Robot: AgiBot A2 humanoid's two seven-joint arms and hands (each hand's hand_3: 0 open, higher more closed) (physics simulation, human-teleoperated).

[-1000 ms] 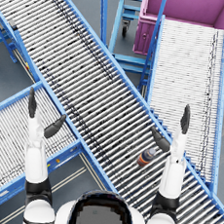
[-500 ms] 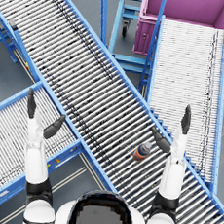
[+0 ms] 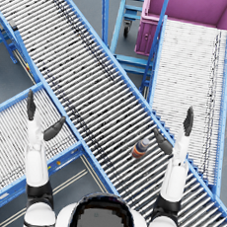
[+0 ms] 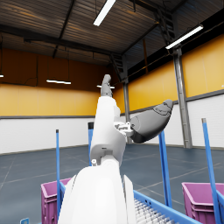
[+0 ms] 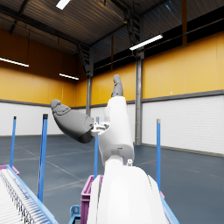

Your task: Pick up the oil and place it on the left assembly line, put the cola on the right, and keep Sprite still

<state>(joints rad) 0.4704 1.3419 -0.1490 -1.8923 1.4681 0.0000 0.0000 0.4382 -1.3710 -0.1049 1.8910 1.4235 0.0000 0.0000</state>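
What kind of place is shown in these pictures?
Most likely a warehouse or sorting hall. Long roller conveyors with blue frames fill the head view, a purple bin stands at the end of one, and the wrist views show high yellow walls and strip lights overhead.

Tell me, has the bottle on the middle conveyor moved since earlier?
Yes. The bottle has moved up-left along the diagonal conveyor, judged against the still right hand.

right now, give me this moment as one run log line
left hand: open, empty | right hand: open, empty, near bottle | bottle: on diagonal conveyor, not held
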